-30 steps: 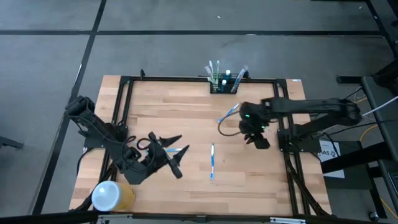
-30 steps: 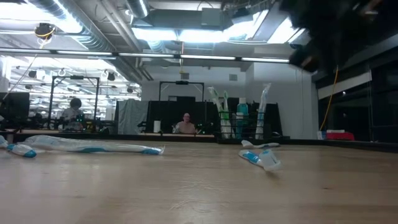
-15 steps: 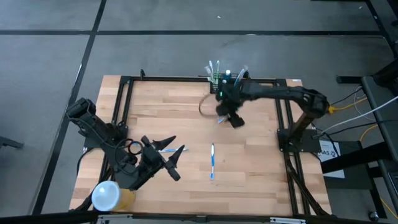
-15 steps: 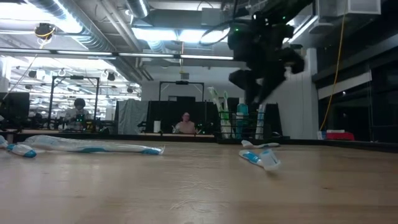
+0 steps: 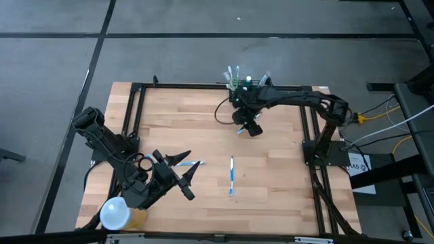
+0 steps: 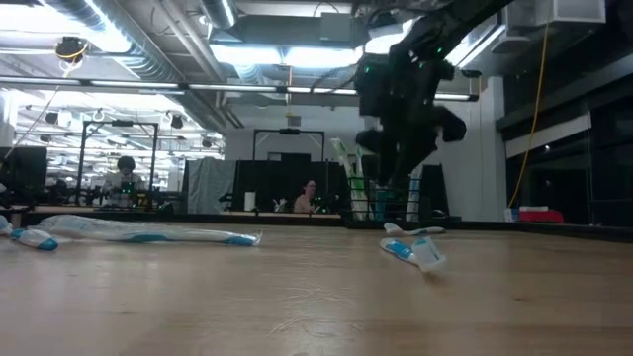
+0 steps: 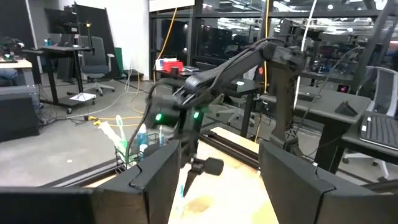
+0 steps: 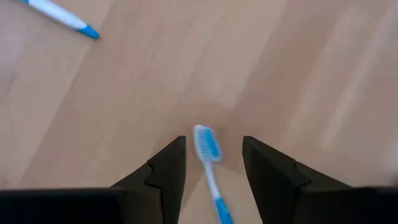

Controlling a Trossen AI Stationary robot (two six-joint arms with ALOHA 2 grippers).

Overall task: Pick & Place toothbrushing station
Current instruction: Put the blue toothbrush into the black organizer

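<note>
Toothbrush (image 8: 208,163) handle cut off at frame edge, yellow cylinder (image 5: 121,215) partly hidden by left arm

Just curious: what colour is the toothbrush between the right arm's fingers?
White with blue bristles and blue accents, clearest in the right wrist view: toothbrush.

right claw (image 8: 213,163): fingers apart | toothbrush (image 8: 208,155): between them | second toothbrush (image 8: 62,18): on table (image 8: 298,68)

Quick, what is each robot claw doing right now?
Left gripper: open, holding nothing.
Right gripper: part open above a white and blue toothbrush, not holding it.
</note>
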